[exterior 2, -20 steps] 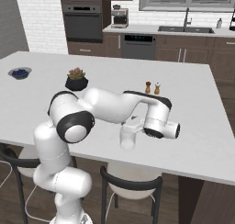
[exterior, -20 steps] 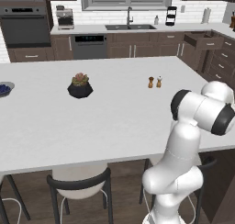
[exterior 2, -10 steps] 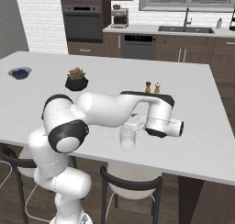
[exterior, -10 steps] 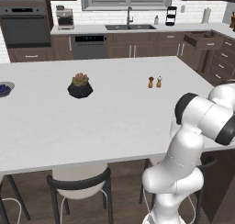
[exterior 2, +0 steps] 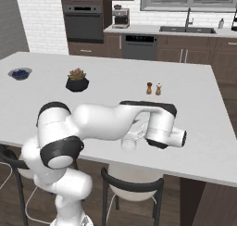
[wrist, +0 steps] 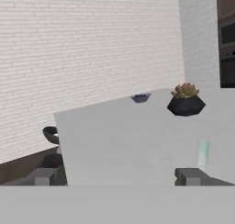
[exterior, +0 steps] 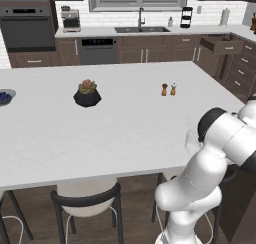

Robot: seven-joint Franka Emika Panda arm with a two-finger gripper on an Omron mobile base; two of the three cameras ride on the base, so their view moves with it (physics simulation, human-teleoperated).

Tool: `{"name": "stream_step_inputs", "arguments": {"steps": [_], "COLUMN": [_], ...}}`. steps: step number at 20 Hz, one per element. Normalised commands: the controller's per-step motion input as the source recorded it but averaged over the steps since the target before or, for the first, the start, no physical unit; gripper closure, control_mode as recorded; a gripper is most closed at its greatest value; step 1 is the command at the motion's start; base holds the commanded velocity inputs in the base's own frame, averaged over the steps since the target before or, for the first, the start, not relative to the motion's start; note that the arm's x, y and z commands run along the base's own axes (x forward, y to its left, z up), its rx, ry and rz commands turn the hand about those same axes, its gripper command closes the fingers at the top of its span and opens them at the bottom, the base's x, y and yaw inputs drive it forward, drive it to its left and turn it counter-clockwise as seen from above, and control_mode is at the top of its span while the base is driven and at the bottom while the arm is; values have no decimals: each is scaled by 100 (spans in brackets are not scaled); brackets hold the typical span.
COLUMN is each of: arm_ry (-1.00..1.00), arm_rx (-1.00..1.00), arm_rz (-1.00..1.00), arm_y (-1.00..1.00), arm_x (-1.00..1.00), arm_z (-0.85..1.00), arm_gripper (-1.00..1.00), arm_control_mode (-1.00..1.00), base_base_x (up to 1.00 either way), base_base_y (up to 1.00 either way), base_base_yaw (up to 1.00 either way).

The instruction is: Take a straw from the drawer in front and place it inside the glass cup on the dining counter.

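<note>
The glass cup (exterior: 192,139) stands near the front right edge of the white dining counter (exterior: 115,123), tight against my arm. A thin pale straw (exterior: 189,123) rises out of the cup. From the right base view the cup (exterior 2: 129,143) sits just left of my hand, partly covered by the forearm. My gripper (wrist: 115,177) is open, its two dark fingertips (wrist: 41,177) far apart with nothing between them. A faint see-through sliver (wrist: 202,153) shows above the right tip. The dark drawer (exterior: 222,43) stands pulled out at the far right cabinets.
Salt and pepper shakers (exterior: 168,89) stand mid-counter. A potted plant in a black pot (exterior: 87,94) sits to the left, a blue bowl (exterior: 5,97) at the far left edge. Black-framed stools (exterior: 87,208) are tucked under the near edge.
My elbow has swung a little lower and to the right in the left base view. The hand stays beside the cup, which has not moved.
</note>
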Motion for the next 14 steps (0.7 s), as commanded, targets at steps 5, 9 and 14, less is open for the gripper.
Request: {"name": "stream_step_inputs", "arguments": {"steps": [5,9,14], "arm_ry": [-3,0,0], "arm_rx": [3,1,0], "arm_rz": [0,-1,-1], "arm_y": [-14,-6,-2], "arm_x": [-44,-35,-30], "arm_z": [0,0,0], "arm_gripper": [-100,-100,-100], "arm_control_mode": [-100,-100,-100], "base_base_x": [0,0,0], "base_base_y": [0,0,0], "base_base_yaw": [0,0,0]}}
